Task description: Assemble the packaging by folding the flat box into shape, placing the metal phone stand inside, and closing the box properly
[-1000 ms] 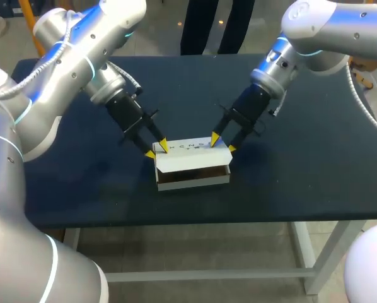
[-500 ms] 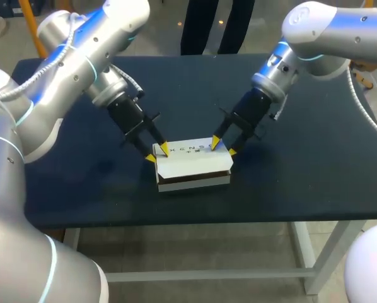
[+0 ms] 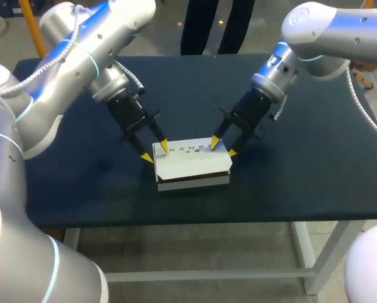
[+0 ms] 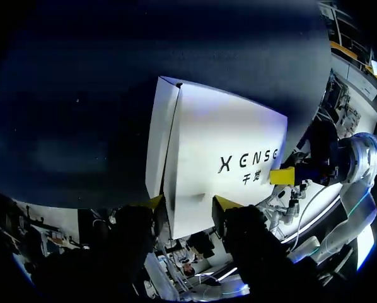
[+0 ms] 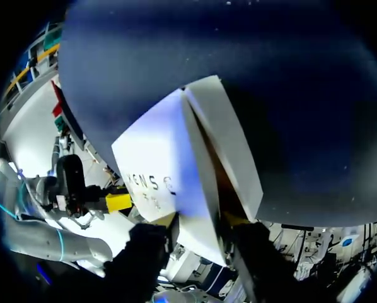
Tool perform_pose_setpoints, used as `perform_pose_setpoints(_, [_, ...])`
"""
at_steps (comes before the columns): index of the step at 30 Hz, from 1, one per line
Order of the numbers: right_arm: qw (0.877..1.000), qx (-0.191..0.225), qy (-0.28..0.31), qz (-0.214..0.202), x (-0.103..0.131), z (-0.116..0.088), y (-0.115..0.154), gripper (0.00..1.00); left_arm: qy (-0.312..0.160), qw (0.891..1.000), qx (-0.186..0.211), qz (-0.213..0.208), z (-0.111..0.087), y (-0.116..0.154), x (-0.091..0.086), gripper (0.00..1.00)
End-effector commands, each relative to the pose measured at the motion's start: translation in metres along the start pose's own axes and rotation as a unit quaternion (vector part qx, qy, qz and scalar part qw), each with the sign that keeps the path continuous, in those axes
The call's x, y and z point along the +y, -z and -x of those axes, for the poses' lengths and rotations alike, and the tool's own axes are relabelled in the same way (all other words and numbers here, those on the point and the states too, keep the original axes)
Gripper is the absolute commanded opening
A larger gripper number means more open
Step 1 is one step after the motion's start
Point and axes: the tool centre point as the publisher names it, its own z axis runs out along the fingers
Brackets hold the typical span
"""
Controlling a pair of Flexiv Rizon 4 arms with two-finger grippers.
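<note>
The white box (image 3: 191,163) lies in the middle of the dark table, its printed lid down with only a thin dark slit along the front. My left gripper (image 3: 157,152) stands at the box's back left corner. In the left wrist view the box (image 4: 220,151) runs between its spread fingers (image 4: 190,203), one tip beside the wall and one over the lid. My right gripper (image 3: 223,146) is at the back right corner. In the right wrist view its parted fingers straddle that end of the box (image 5: 157,164). No phone stand shows.
Bare dark table (image 3: 289,164) stretches to both sides and behind the box. The front edge lies a short way in front of the box. My two arms slant in from the back corners and meet over the box.
The lid came down from a wide gap at the front to nearly flat. My left gripper's fingers spread apart at the corner. The right gripper stayed in place.
</note>
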Motion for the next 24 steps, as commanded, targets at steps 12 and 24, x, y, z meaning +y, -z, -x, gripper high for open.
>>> perform_pose_setpoints(12, [1.0,-0.005,0.011,-0.001,0.005,0.001,-0.001,0.49,-0.138,0.978,-0.084,-0.132,-0.018,0.026,0.046,1.0])
perform_pose_setpoints(24, [1.0,-0.007,0.012,-0.001,0.008,0.001,-0.002,0.49,-0.423,0.868,-0.212,-0.153,-0.035,0.03,0.065,1.0])
